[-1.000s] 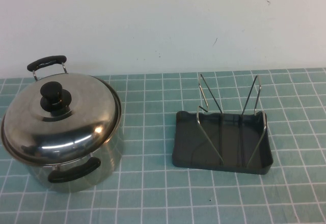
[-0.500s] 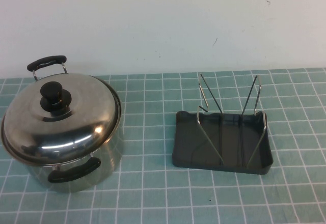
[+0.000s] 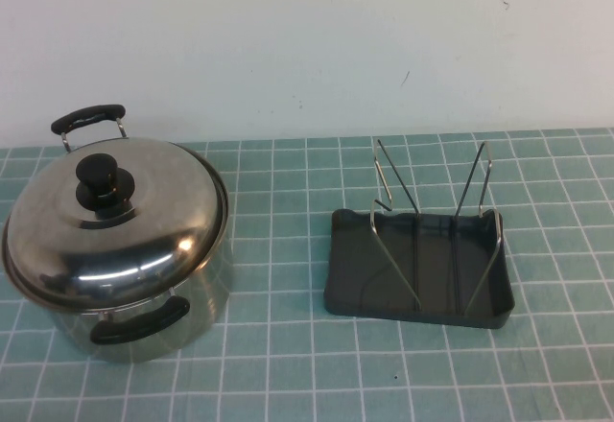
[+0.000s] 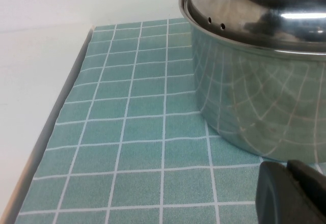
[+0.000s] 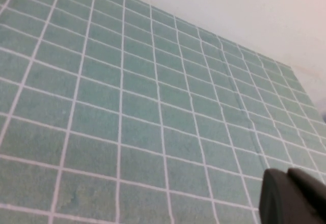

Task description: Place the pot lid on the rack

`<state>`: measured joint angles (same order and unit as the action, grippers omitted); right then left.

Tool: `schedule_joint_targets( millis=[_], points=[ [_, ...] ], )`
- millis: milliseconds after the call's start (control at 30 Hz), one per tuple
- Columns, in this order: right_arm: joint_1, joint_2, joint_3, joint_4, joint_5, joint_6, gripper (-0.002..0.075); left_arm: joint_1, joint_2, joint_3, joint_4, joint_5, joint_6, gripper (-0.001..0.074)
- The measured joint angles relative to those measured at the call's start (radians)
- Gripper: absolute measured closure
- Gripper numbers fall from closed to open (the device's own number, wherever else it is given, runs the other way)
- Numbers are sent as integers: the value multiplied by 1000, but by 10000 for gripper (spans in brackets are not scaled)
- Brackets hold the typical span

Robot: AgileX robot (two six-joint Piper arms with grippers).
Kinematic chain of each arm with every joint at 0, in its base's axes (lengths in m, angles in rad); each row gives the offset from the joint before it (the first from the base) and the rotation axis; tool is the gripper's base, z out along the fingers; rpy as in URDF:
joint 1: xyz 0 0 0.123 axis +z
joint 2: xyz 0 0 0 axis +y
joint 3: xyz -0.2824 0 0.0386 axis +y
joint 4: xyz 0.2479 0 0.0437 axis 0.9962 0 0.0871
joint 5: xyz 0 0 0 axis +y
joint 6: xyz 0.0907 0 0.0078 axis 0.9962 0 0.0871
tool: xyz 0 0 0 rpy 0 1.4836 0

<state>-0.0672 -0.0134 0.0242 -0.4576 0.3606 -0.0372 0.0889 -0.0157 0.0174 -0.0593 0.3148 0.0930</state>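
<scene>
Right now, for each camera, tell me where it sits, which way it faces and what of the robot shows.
High view: raised, angled down at the pot lid on the pot and the rack; no arm shows.
Left wrist view: low beside the pot, left gripper at the corner.
Right wrist view: over bare checked mat, right gripper at the corner.
High and left wrist views share pot and lid.
</scene>
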Motion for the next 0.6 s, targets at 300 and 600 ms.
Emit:
schedule_joint_targets(
  millis=[300,600],
  points=[
    [0,0,4,67,-228,163,727,0,0,0,-31,0,0,738],
    [0,0,4,73,-519,208,727,0,0,4,-86,-70,0,738]
  ],
)
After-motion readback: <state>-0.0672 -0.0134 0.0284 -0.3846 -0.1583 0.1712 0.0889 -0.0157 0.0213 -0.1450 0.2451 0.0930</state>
